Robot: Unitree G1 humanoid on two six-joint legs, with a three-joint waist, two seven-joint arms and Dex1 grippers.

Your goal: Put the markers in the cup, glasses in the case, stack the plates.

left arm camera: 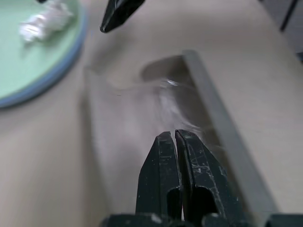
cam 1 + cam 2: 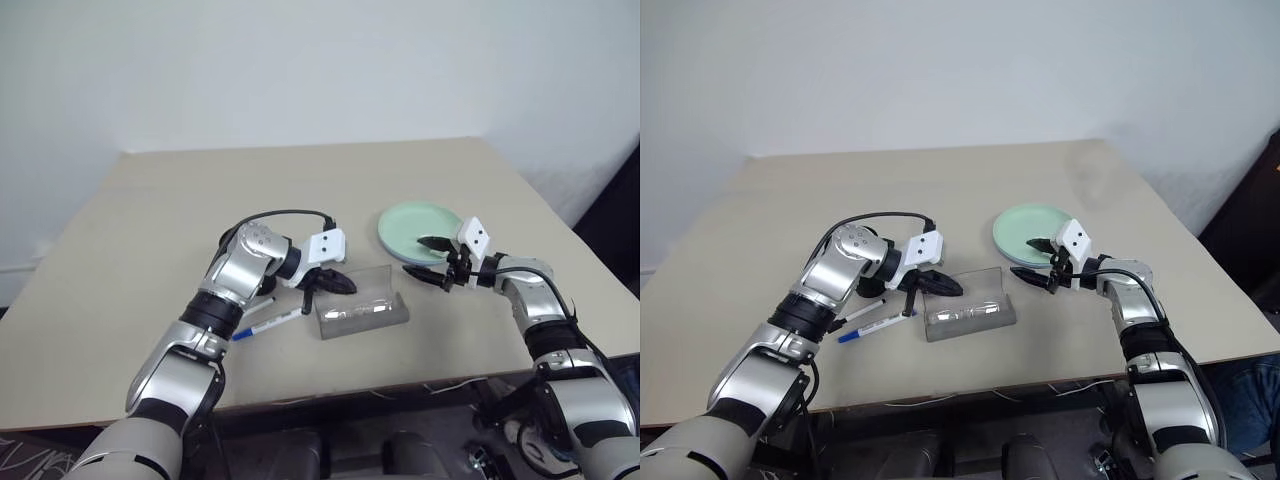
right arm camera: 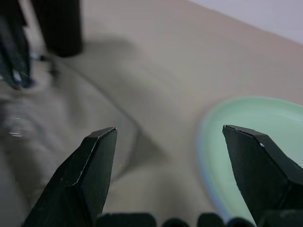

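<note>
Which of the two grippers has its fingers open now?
The right gripper, by the green plate; its fingers stand wide apart. The left gripper, over the case, is shut.

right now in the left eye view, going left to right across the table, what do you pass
blue-capped marker → left gripper, shut → open case with the glasses in it → mint green plate → right gripper, open, which partly overlaps the plate.
</note>
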